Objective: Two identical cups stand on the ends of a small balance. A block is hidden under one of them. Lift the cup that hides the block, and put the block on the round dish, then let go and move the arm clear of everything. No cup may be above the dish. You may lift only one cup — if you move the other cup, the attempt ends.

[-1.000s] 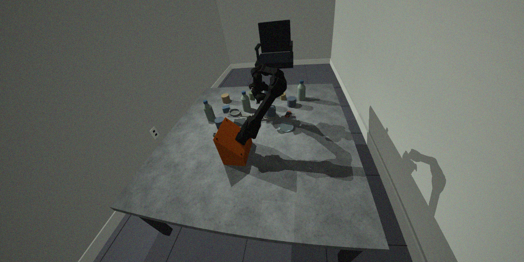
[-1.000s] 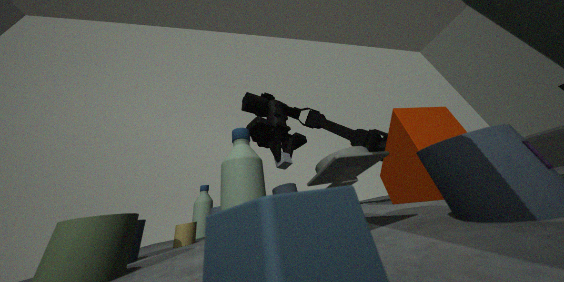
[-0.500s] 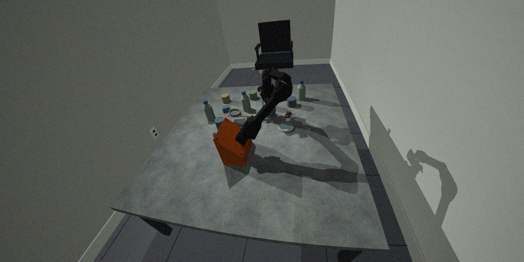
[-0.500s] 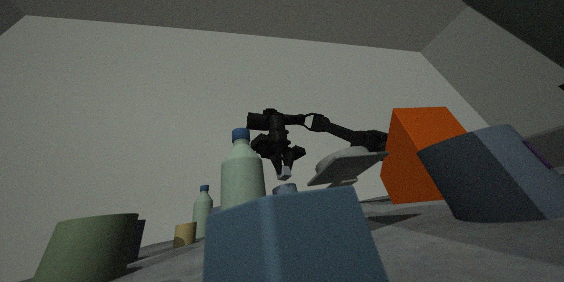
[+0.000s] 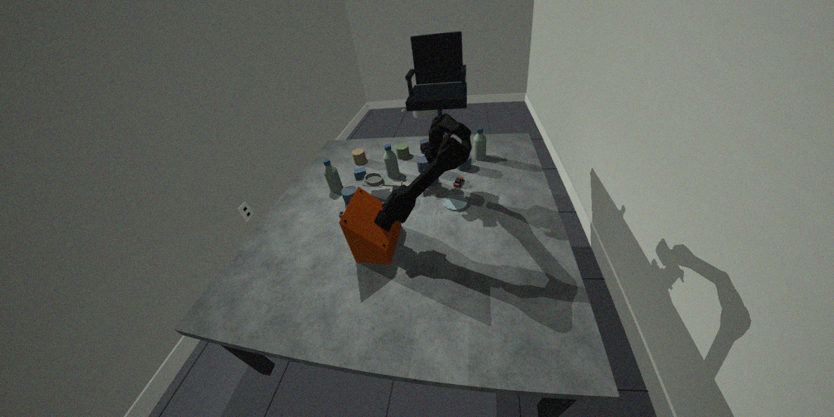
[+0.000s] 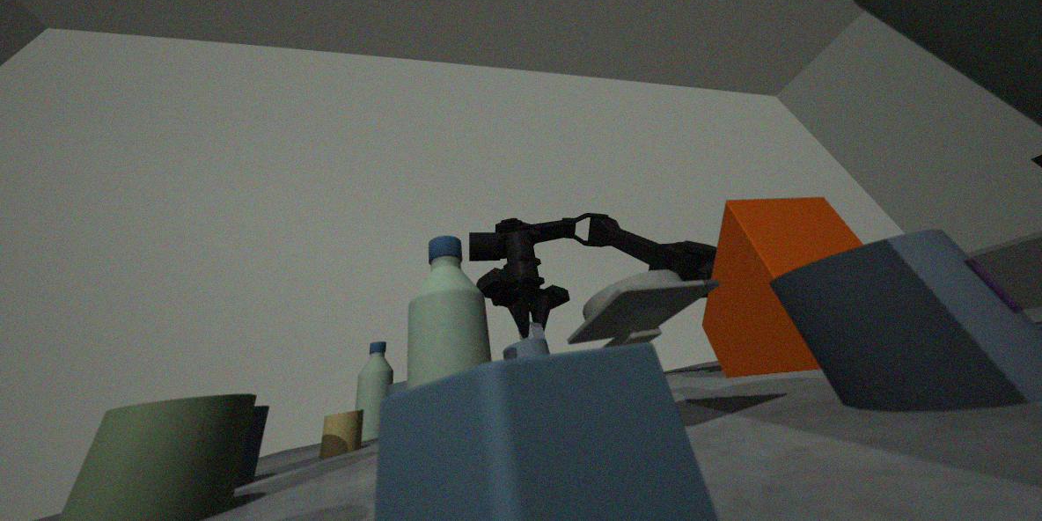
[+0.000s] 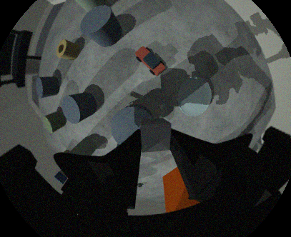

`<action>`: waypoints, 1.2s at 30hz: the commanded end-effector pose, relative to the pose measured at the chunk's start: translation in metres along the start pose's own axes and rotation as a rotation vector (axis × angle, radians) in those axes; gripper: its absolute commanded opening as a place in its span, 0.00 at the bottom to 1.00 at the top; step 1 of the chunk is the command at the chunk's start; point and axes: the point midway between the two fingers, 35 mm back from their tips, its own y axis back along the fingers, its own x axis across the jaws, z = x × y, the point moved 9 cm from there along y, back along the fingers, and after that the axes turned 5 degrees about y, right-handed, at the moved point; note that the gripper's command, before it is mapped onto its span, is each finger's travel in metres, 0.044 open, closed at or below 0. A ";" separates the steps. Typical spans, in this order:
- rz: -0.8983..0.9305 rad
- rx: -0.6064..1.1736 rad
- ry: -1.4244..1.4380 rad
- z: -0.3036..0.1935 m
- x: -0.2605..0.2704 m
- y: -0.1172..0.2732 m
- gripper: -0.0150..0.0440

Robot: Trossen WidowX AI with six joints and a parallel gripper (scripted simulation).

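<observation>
Okay, gripper point(image 6: 530, 330) point(image 7: 153, 132) is clamped on the small grey block point(image 6: 538, 331) point(image 7: 156, 135); fingers point down in the exterior view. Round dish point(image 5: 455, 203) point(image 7: 195, 98) lies on the table point(image 5: 443, 321) point(image 7: 112, 76), between 1 and 2 o'clock from the block in the wrist view, apart from it in the picture, part shaded, part lit. Blue-grey cylinder point(image 6: 524, 350) point(image 7: 124, 123) near 10 o'clock of the block, same view; contact: can't tell. Can't identify the cups with confidence.

Exterior: tilted pale plate point(image 6: 634, 310) at about 3 o'clock from the fingertips, round pale body on top.

Top view, clock centred on dish: red toy car point(image 5: 458, 182) point(image 7: 150, 61) at 12, orange box point(image 5: 370, 233) point(image 6: 758, 299) point(image 7: 176, 193) between 8 and 9. Capped bottles, all upright: one point(image 5: 479, 147) at 1, one point(image 5: 391, 165) at 10, one point(image 5: 332, 177) between 9 and 10. Forearm point(image 5: 428, 178) point(image 6: 634, 240) crosses the view there, hiding the fingertips.
</observation>
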 end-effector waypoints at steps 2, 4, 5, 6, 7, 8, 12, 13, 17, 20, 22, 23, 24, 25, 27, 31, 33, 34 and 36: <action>-0.013 -0.014 0.007 0.004 -0.015 -0.003 0.25; -0.020 -0.017 0.005 0.007 -0.023 -0.004 0.25; -0.024 -0.019 0.004 0.008 -0.026 -0.005 0.25; -0.028 -0.021 0.003 0.009 -0.030 -0.006 0.25; -0.032 -0.022 0.002 0.010 -0.034 -0.007 0.25; -0.036 -0.024 0.001 0.011 -0.038 -0.007 0.25; -0.053 -0.030 -0.003 0.014 -0.053 -0.010 0.25; -0.057 -0.032 -0.004 0.015 -0.057 -0.010 0.25; -0.076 -0.038 -0.008 0.017 -0.072 -0.013 0.25; -0.091 -0.042 -0.011 0.018 -0.083 -0.014 0.25; -0.102 -0.045 -0.012 0.018 -0.090 -0.015 0.25; -0.107 -0.047 -0.013 0.018 -0.094 -0.015 0.25; -0.113 -0.048 -0.014 0.018 -0.098 -0.016 0.25; -0.117 -0.049 -0.015 0.018 -0.101 -0.016 0.25; -0.121 -0.050 -0.015 0.018 -0.103 -0.016 0.25; -0.121 -0.049 -0.016 0.018 -0.103 -0.022 0.25; -0.120 -0.049 -0.016 0.019 -0.104 -0.028 0.25; -0.120 -0.049 -0.016 0.019 -0.104 -0.031 0.25; -0.121 -0.049 -0.016 0.019 -0.105 -0.038 0.25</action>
